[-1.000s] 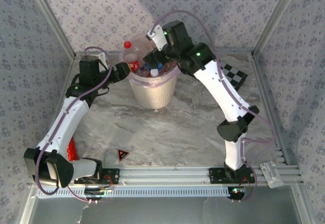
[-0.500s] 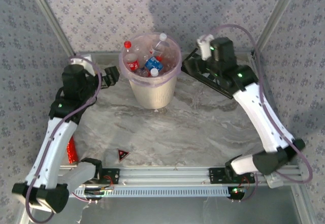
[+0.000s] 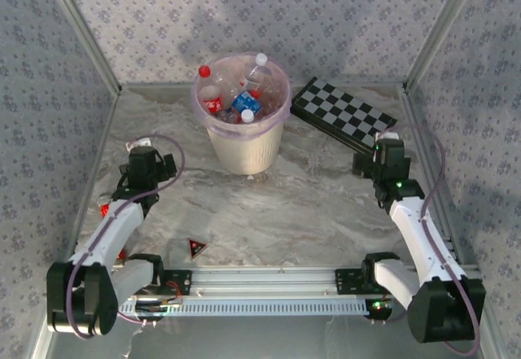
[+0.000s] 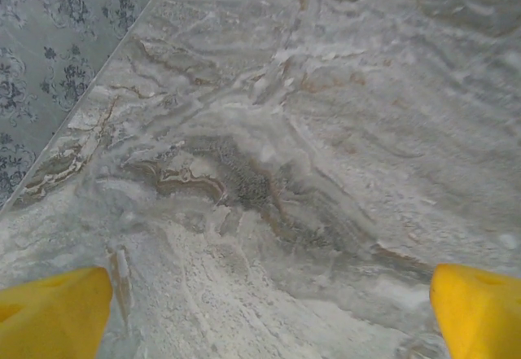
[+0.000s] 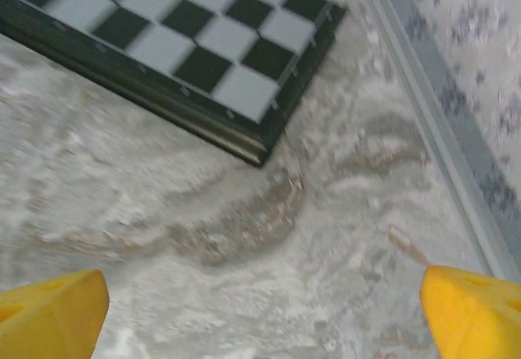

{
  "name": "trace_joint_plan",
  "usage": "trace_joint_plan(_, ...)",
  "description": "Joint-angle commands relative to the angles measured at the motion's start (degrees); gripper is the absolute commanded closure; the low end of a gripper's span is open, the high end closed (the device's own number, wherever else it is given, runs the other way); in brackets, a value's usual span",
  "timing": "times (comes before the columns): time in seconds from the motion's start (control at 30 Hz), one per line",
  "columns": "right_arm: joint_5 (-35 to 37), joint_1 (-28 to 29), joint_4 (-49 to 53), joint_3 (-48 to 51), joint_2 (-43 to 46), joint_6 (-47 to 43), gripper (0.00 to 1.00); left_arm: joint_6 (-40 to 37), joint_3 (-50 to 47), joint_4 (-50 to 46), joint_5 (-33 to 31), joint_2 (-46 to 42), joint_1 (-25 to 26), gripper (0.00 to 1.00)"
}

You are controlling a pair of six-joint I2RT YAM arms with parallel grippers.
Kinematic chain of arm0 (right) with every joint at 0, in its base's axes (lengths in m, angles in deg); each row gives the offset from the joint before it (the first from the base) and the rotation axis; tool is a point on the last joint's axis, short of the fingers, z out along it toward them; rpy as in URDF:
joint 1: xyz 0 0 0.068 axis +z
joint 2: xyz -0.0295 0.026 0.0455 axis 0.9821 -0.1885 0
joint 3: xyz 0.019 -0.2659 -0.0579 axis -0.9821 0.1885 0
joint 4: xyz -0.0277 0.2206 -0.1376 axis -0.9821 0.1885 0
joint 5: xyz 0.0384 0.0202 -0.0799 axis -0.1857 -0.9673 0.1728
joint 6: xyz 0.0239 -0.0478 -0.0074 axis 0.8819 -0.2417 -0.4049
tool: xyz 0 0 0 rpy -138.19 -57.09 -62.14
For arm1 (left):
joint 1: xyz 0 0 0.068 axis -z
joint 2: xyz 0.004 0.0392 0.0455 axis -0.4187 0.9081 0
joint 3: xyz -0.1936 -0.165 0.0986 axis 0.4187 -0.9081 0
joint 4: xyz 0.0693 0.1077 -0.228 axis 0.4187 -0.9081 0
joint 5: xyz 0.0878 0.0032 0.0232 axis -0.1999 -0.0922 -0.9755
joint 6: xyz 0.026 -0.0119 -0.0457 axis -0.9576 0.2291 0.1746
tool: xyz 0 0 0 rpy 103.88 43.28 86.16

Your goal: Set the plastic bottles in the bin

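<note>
Left fingers [image 4: 57,314]: spread wide and empty, yellow tips at the lower corners of the wrist view, bare marbled desk [image 4: 326,131] between them, close to the left wall.
Right fingers [image 5: 53,310]: equally wide apart, holding nothing, above bare desk near the checkerboard [image 5: 203,58] corner.
Desk: grey marbled slab, walled by patterned panels.
Bin [image 3: 244,151]: cream bucket with pinkish liner over its rim, stood at the far middle, well apart from both arms.
Checkerboard: lay flat just right of the bin.
Plastic bottles [image 3: 244,102]: heaped inside the bin, with red and white caps and a blue label showing.
Triangular piece [image 3: 196,248]: small, dark, red-marked, on the near desk.
</note>
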Motion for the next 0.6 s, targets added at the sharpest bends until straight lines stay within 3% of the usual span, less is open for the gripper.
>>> trace_joint_plan(0.0, 3.0, -1.2, -13.3, 6.3, 0.8, 2.0, 0.00, -2.8, -2.2, 16.2, -1.8, 3.1, -0.4, 0.00)
trace_joint_plan(0.37, 0.7, -4.3, -40.6, 18.6, -9.4, 1.0, 0.00, -10.6, -4.3, 40.1, 0.3, 21.7, -1.4, 0.00)
trace_joint_plan(0.47, -1.2, -5.2, -45.5, 18.7, -12.8, 0.3, 0.00, -9.6, -3.7, 42.9, 1.0, 26.7, -2.6, 0.00)
trace_joint_plan(0.57, -3.6, -6.1, -52.4, 19.1, -15.9, -1.5, 0.00, -8.9, -5.1, 44.4, 3.1, 26.0, -3.3, 0.00)
